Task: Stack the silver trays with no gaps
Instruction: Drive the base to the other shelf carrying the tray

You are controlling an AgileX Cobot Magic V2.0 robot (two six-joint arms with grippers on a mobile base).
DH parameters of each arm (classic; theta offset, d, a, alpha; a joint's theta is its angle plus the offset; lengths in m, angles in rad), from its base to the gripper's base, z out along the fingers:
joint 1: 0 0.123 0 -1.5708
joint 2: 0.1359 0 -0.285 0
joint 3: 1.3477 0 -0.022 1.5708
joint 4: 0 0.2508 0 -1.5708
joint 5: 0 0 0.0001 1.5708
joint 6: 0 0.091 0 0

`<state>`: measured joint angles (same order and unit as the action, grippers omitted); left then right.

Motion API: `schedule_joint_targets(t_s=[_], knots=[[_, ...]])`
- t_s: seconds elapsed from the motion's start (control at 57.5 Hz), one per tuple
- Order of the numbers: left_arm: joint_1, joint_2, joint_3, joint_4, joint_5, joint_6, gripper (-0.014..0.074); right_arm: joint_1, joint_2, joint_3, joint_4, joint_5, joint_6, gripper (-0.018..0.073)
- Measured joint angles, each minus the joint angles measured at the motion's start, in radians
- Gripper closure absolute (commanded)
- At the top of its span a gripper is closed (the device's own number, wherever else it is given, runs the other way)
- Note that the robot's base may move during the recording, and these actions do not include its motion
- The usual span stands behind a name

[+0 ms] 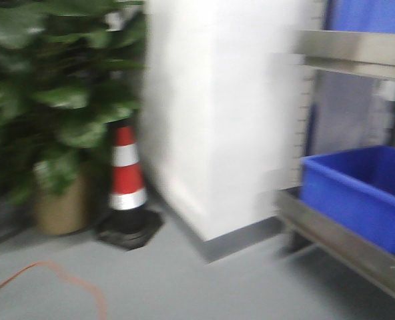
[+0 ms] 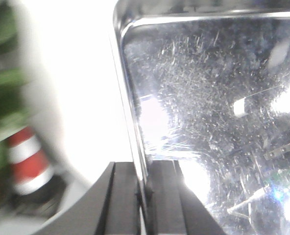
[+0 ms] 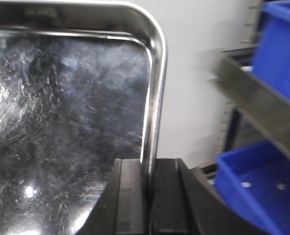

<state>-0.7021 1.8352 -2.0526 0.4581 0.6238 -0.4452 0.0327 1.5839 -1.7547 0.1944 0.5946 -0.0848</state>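
It looks like a storeroom or workshop corner: steel shelving [image 1: 344,243] holds blue bins [image 1: 357,193], and a traffic cone [image 1: 127,177] stands on the grey floor [image 1: 217,290] (beside a potted plant [image 1: 57,100]).

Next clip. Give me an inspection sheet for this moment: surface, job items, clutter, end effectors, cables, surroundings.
Surface: steel shelf carrying a blue bin; grey floor; front view blurred.
Job's things: silver tray, scratched, gripped by its rim; cannot tell whether both wrist views show one tray.
Clutter: nothing seen.
End effectors: left end effector shut on a tray rim; right end effector likewise.
Cables: orange cable on the floor.
Surroundings: white wall, traffic cone, potted plant.
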Motion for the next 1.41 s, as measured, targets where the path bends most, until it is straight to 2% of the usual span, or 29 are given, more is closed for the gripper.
schedule_joint_targets(t_s=[1.408], knots=[[0.000,0.000,0.000,0.000,0.000,0.000,0.0615,0.000,0.000,0.000,0.000,0.000,0.000,0.0646]])
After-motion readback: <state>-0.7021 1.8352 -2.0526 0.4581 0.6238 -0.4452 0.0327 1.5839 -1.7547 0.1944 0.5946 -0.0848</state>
